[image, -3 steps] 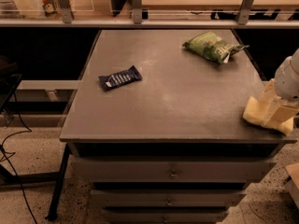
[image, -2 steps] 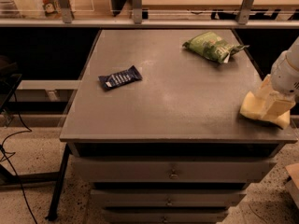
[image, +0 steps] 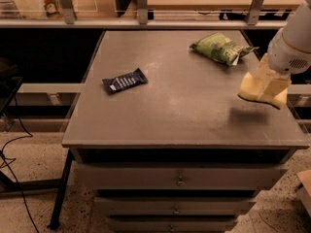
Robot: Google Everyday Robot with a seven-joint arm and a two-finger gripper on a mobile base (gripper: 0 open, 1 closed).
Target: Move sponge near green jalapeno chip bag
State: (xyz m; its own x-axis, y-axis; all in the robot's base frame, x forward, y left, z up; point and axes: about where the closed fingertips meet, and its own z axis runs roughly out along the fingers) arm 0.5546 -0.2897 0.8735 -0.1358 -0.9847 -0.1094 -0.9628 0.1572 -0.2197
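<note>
At the right edge of the frame, the gripper (image: pixel 268 83) hangs from a rounded white arm (image: pixel 291 47). Its jaws are clamped on the sponge (image: pixel 257 90), a pale yellow, soft-looking block with blunt corners. The sponge is tilted and held clear of the worktop (image: pixel 184 106), with a dim shadow on the surface just below it. The worktop is a flat, matte grey slab with faint scuffs. In the upper right, the green chip bag (image: pixel 221 47) lies flat near the sponge but apart from it; its foil is shiny and wrinkled and one end is whitish. Left of centre lies a small dark blue wrapper (image: pixel 125 80), thin and glossy. Below the worktop are grey metal drawers (image: pixel 181 178) with small round knobs.
</note>
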